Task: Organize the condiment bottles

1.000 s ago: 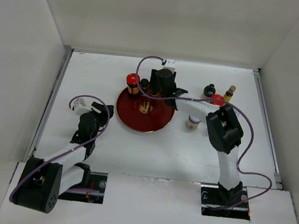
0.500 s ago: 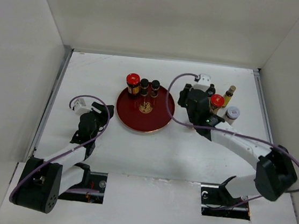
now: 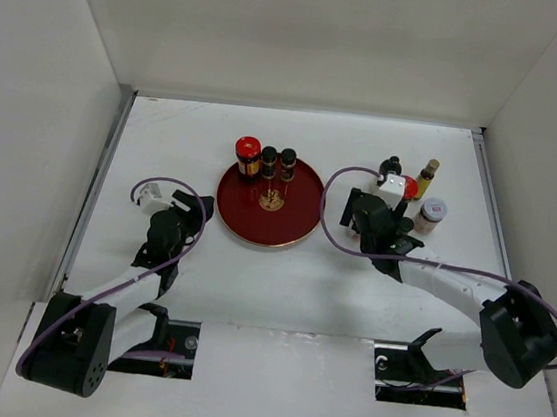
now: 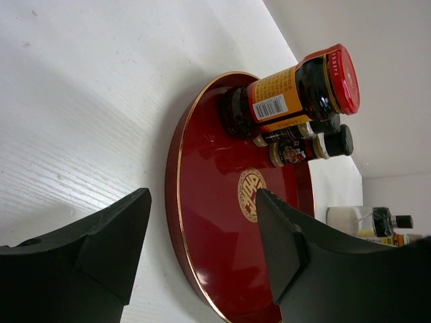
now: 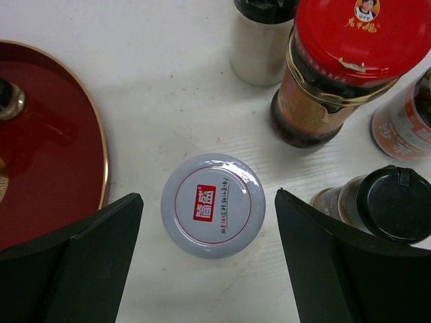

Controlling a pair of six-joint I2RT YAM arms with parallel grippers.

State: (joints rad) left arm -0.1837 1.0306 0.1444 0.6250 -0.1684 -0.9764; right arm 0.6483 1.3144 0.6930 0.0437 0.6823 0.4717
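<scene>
While the right gripper [image 5: 209, 200] hangs over the table [image 3: 279, 289] just right of the red tray [image 3: 292, 220], its fingers [image 5: 81, 269] stand wide apart on either side of a white-lidded jar [image 5: 213, 205]. Gaps show on both sides, so there is no contact. This jar stands upright on the table, near the tray rim but not on it.

Behind it in the right wrist view are a red-lidded brown jar [image 5: 343, 60] and a pale dark-capped bottle [image 5: 259, 40]. A black-capped shaker [image 5: 387, 202] sits just beside the right finger, and 1 orange-labelled jar [image 5: 411, 121] is cut off at the frame edge. The top view adds a slim yellowish bottle [image 3: 426, 173] and a second white-lidded jar [image 3: 431, 214] in that cluster, all on the table.

On the tray's far edge, 3 items stand in a row: a big red-lidded jar [image 3: 247, 155], a dark bottle [image 3: 268, 159] and a second dark bottle [image 3: 288, 159].

The left gripper [image 4: 202, 202] sits low, left of the tray and aimed at it, fingers open with nothing held.
</scene>
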